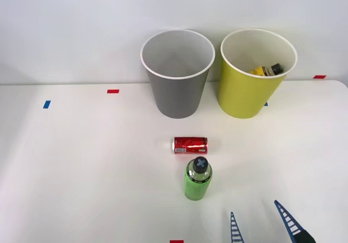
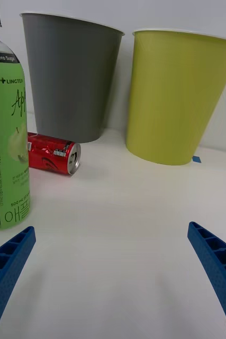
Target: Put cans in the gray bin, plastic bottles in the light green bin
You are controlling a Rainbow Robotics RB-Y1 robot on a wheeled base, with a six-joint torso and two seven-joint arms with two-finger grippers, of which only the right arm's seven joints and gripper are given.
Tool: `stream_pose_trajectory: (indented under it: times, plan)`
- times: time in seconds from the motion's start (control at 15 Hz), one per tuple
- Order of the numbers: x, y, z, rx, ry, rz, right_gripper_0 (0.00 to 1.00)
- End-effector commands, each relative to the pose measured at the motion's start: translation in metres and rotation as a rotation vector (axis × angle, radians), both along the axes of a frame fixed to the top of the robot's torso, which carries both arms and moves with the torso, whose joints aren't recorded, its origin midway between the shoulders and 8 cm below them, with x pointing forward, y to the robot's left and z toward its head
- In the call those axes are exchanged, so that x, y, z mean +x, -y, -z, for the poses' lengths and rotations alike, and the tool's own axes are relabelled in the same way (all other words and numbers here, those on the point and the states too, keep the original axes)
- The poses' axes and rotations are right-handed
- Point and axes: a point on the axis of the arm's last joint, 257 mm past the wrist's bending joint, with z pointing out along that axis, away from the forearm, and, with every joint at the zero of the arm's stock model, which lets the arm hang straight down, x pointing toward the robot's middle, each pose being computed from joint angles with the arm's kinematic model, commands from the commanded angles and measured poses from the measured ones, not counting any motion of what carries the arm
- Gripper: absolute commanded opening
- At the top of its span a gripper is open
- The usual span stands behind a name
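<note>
1. The right blue ribbed claw (image 1: 260,226) hovered low over the white table (image 1: 81,172), fingers spread, holding nothing.
2. An upright green-labelled plastic bottle (image 1: 198,179) stood ahead to its left; a small red metal can (image 1: 190,145) lay just beyond.
3. Farther ahead stood the tall gray bin (image 1: 178,85) and lime bin (image 1: 247,88), the latter holding a yellow-labelled bottle (image 1: 266,70).
4. Sorting looked partway done; next, the claw likely needed to shift left and close around the green bottle.

Front view: two bins stand side by side at the upper centre of the tabletop (image 1: 81,172), the gray bin (image 1: 177,80) left of the light green bin (image 1: 251,82). A bottle (image 1: 266,70) lies inside the light green bin. Below the gray bin, the can (image 1: 190,145) lies on its side. Just below the can stands another bottle (image 1: 198,179), upright. The pincer (image 1: 261,221) sits at lower right.
</note>
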Motion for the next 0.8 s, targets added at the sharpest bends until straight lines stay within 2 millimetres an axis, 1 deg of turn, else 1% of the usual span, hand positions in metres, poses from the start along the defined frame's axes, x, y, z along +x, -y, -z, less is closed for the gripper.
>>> stream_pose_trajectory:
  times: [0.07,0.47,0.53,0.6,0.67,0.8]
  plan:
    - [0.0,0.0,0.0,0.0,0.0,0.0,1.0]
    - [0.0,0.0,0.0,0.0,0.0,0.0,1.0]
    - [-0.003,0.001,0.018,-0.002,-0.043,-0.002,1.0]
    - [-0.002,0.002,0.015,0.02,-0.03,0.001,1.0]
    - [0.0,0.001,0.007,0.093,-0.024,0.013,1.0]
    - [0.002,-0.01,-0.003,0.113,-0.014,-0.053,1.0]
